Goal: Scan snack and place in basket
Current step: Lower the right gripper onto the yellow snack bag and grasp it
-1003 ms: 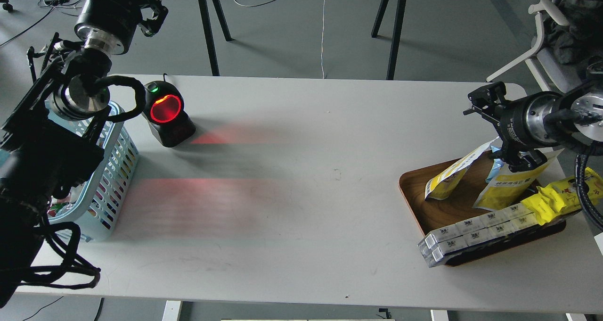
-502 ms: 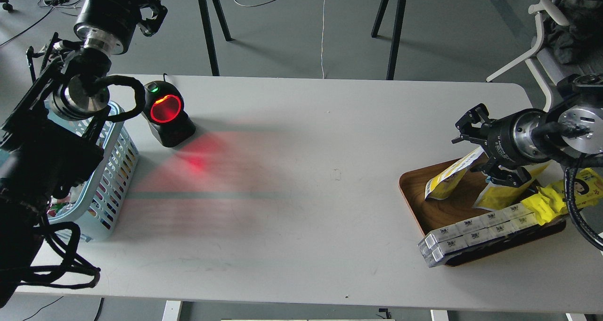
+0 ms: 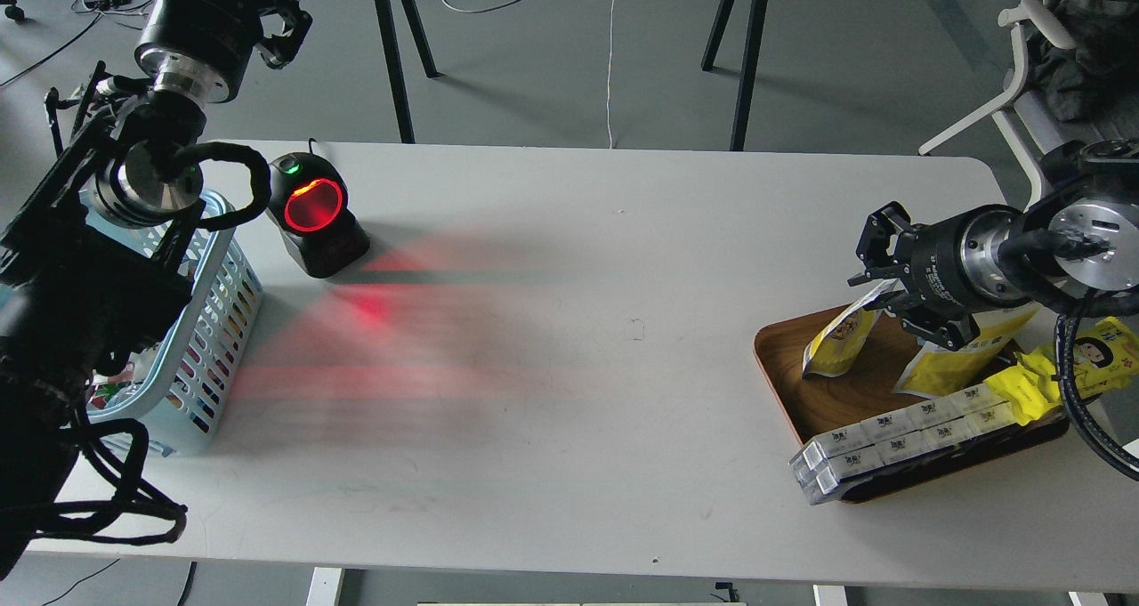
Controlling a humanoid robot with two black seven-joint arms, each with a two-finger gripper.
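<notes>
The snack pouch [image 3: 838, 340] leans upright at the back left of the brown wooden tray [image 3: 854, 392], white top and yellow bottom. My right gripper [image 3: 900, 278] is at the pouch, with the pouch's top edge between its fingers; whether a finger touches the pouch I cannot tell. The light blue basket [image 3: 233, 232] stands at the table's left edge, partly hidden behind my left arm. My left gripper [image 3: 285, 29] is raised high beyond the table's far left corner, fingers apart and empty.
A black scanner [image 3: 316, 214] with a glowing red window stands beside the basket and casts red light on the table. The tray also holds a second yellow pouch [image 3: 957, 361], a bright yellow crinkled bag [image 3: 1068, 366] and several white boxes [image 3: 890, 446]. A chair [image 3: 1050, 45] stands far right.
My right gripper has moved down and left from above the tray's far side and turned, and now sits at the pouch's top. The pouch's top has bent over. The left arm barely moved.
</notes>
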